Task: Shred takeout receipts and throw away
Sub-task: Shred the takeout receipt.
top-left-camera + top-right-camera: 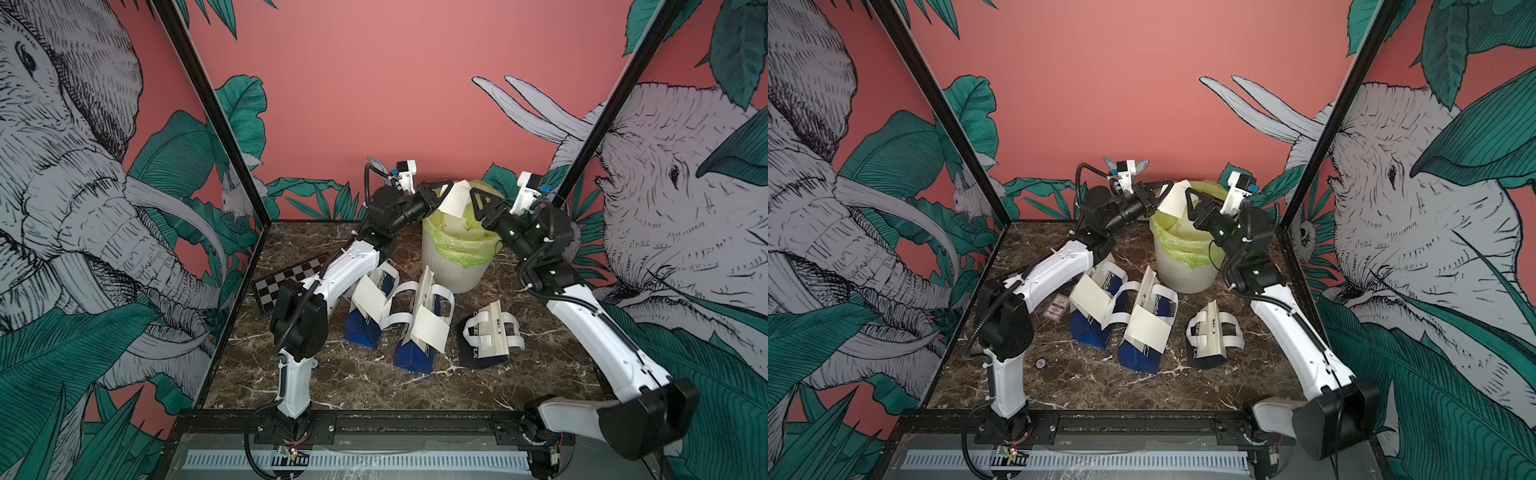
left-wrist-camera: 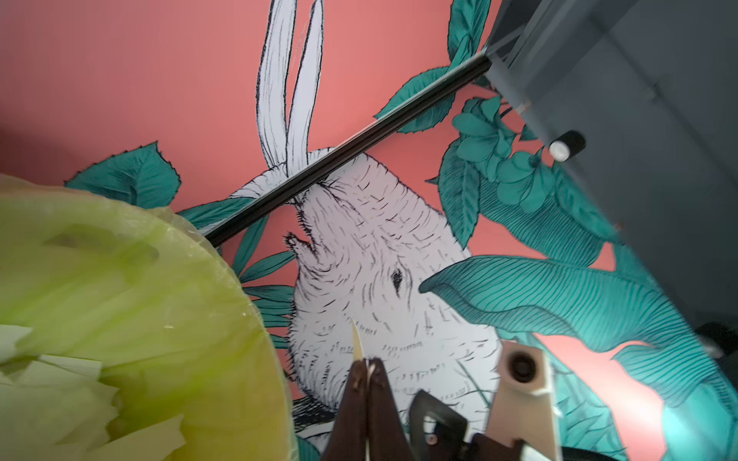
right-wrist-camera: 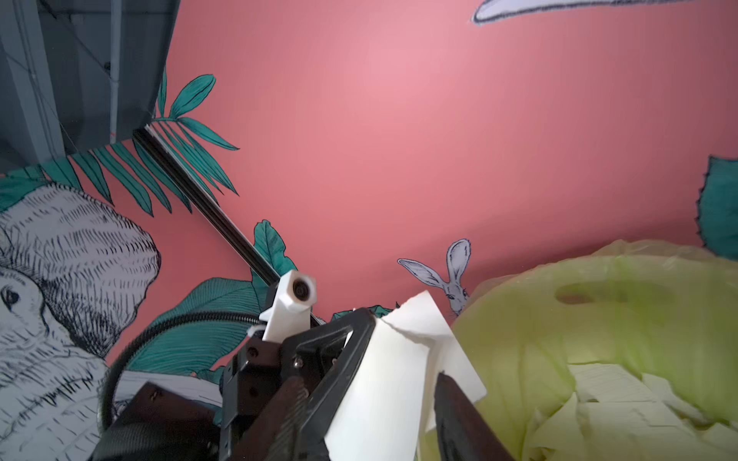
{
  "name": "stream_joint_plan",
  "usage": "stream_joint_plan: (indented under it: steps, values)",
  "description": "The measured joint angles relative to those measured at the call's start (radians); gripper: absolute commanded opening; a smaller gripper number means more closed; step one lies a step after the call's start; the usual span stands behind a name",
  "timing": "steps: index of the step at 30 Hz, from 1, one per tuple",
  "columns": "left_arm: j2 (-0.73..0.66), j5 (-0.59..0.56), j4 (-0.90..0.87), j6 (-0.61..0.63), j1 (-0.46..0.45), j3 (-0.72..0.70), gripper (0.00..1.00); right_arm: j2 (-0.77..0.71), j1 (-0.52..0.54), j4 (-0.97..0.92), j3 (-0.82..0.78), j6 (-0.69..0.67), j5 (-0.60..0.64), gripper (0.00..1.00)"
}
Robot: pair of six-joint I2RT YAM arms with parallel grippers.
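Three blue bags lie in a row on the marbled counter point(image 1: 374, 382), just ahead of the arm bases. The left bag point(image 1: 363, 330) carries the first receipt point(image 1: 372, 301) across its top. This bag's far end is partly hidden behind the left arm point(image 1: 353, 266). The middle bag point(image 1: 415, 357) carries the second receipt point(image 1: 430, 326), which lies among its white strap handles. The right bag point(image 1: 484, 353) lies flat. A pale strip runs along it, and it cannot be told whether that is loose paper or the bag's own fold.

A small red-and-white card point(image 1: 1057, 311) shows beside the left bag in a top view, and its print is too small to read. A checkered board point(image 1: 291, 278) is half covered by the same arm.

Farther back stands a white ribbed bin point(image 1: 453, 274) with a green liner point(image 1: 461, 249). Torn paper pieces point(image 1: 453, 226) lie inside, but their number cannot be made out.

Over the bin's mouth, the left jaws are pressed together on the third receipt point(image 1: 455, 201), which hangs down toward the liner. In the left wrist view it shows only as a thin edge between the tips. Its top edge looks ragged in the right wrist view.

The right jaws sit just beside the slip's other side. Both fingers show in the right wrist view, and these jaws are apart.
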Motion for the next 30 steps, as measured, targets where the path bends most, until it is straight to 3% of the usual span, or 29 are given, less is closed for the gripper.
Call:
stream_joint_plan:
  steps: [3, 7, 12, 16, 24, 30]
  values:
    - [-0.013, 0.06, -0.19, 0.26, 0.004, 0.103, 0.0, -0.101, 0.0, -0.064, -0.004, -0.257, -0.027, 0.8]
    - [-0.095, 0.141, -0.38, 0.59, 0.001, 0.141, 0.0, -0.164, 0.0, -0.216, 0.058, -0.557, -0.12, 0.81]
    - [-0.233, 0.215, -0.458, 0.875, -0.036, 0.092, 0.0, -0.15, 0.0, -0.328, 0.13, -0.735, -0.199, 0.78]
    - [-0.314, 0.272, -0.463, 0.998, -0.059, 0.055, 0.0, -0.127, 0.0, -0.404, 0.153, -0.812, -0.241, 0.77]
    - [-0.331, 0.301, -0.603, 1.175, -0.078, 0.06, 0.0, -0.105, 0.008, -0.484, 0.216, -0.869, -0.322, 0.81]
    - [-0.329, 0.304, -0.668, 1.23, -0.104, 0.063, 0.0, -0.069, 0.058, -0.536, 0.304, -0.911, -0.34, 0.63]
